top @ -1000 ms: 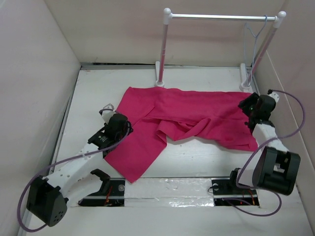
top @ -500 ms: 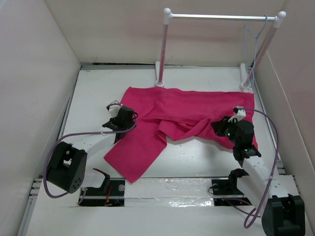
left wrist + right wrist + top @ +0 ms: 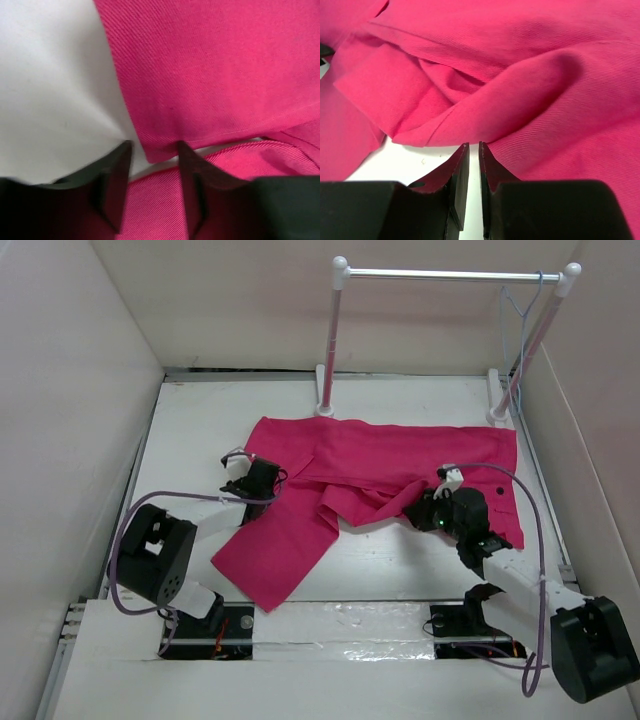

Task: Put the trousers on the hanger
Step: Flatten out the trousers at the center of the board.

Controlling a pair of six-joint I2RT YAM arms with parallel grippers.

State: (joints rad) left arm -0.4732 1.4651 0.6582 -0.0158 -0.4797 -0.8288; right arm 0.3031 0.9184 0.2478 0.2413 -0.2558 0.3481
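White tabletop [image 3: 200,420] holds the trousers [image 3: 380,465]; left gripper [image 3: 154,147], jaws apart, straddles their left hem, while right gripper [image 3: 473,145], jaws almost together, sits at a fold on their near edge.

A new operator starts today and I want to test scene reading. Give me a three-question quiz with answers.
1. True or false: the hanger lies flat beside the trousers.
2. Which has its jaws wider apart? A) left gripper B) right gripper C) both alike
3. What lies between the left gripper's fingers?
Key: 1 false, it hangs on the rack. 2 A. 3 a stitched corner of the trousers.
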